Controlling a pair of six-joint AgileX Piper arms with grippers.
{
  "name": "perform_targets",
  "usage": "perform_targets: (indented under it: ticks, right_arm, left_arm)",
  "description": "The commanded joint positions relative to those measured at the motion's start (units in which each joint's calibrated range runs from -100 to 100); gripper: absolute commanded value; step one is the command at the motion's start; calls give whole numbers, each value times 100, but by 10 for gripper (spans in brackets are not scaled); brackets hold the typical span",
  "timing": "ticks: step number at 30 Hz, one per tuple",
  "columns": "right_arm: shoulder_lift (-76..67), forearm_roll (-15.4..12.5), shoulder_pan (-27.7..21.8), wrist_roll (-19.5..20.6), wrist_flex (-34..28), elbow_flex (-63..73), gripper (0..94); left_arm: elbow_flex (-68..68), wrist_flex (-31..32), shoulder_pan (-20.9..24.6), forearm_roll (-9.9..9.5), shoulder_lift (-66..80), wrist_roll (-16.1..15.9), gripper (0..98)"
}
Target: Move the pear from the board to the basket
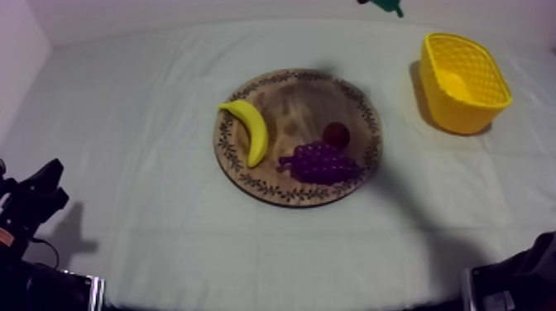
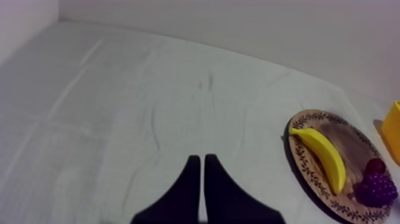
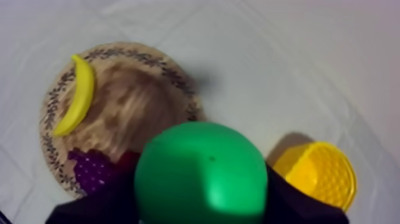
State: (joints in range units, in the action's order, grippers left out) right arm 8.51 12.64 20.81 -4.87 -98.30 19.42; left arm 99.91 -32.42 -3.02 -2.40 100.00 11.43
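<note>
The green pear (image 3: 199,170) sits between the fingers of my right gripper (image 3: 199,208), which is shut on it, high over the cloth between the round wooden board (image 3: 137,101) and the yellow basket (image 3: 321,173). From above, the pear (image 1: 387,8) shows at the far edge, left of the basket (image 1: 457,116). The basket holds nothing that I can see. My left gripper (image 1: 37,194) rests low at the left, with its fingers together as a narrow wedge (image 2: 201,159).
On the board (image 1: 289,107) lie a banana (image 1: 251,128), a bunch of purple grapes (image 1: 321,161) and a small red fruit (image 1: 335,134). A black part of the right arm (image 1: 513,281) sits at the near right edge.
</note>
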Motion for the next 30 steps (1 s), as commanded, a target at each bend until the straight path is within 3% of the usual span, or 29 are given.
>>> perform_targets:
  ticks: [1,15,30]
  right_arm:
    - [46,-19,-412,-81,32,-12,435]
    - [536,2,-1805,-331,331,124,434]
    - [1301,-26,-2309,-390,831,-465,434]
  left_arm:
    - [-2,0,1,-2,0,2,1]
    - [-2,0,1,-2,0,2,1]
    - [-2,0,1,-2,0,2,1]
